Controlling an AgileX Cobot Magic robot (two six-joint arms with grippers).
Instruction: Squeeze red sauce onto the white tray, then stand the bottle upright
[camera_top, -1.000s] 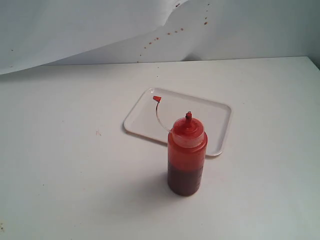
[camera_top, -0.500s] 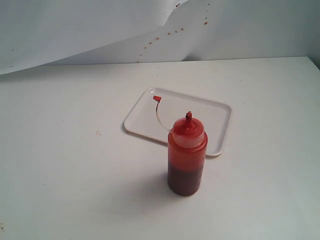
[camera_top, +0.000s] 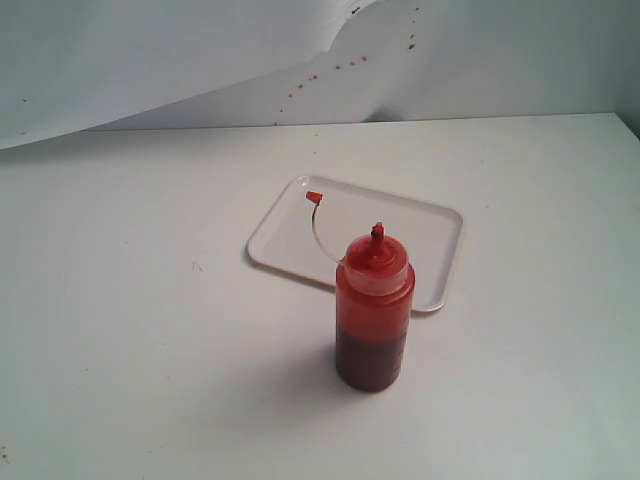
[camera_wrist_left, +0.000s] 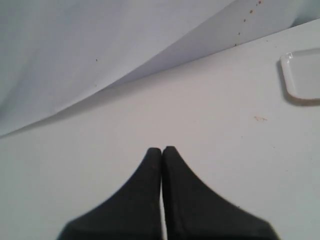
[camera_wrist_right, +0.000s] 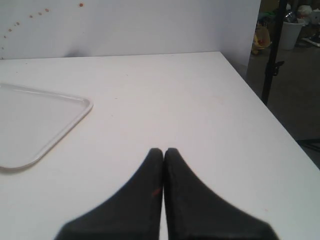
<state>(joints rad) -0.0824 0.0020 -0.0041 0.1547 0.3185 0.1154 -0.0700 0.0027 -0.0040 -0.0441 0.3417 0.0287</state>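
Note:
The bottle (camera_top: 374, 315) stands upright on the white table, just in front of the white tray (camera_top: 440, 232). Its translucent body shows red sauce inside, topped by a red cone nozzle (camera_top: 377, 236). Its small red cap (camera_top: 314, 197) hangs on a thin clear tether over the tray. I see no drops of sauce on the tray. A corner of the tray (camera_wrist_left: 300, 75) shows in the left wrist view, and another part of it (camera_wrist_right: 40, 125) in the right wrist view. My left gripper (camera_wrist_left: 162, 149) and right gripper (camera_wrist_right: 164, 150) are both shut on nothing, out of the exterior view and away from the bottle.
A white paper backdrop (camera_top: 200, 60) with tiny dried reddish specks (camera_top: 340, 67) curves up behind the table. The table's right edge (camera_wrist_right: 250, 85) drops off to a floor with a dark stand (camera_wrist_right: 274, 50) beyond.

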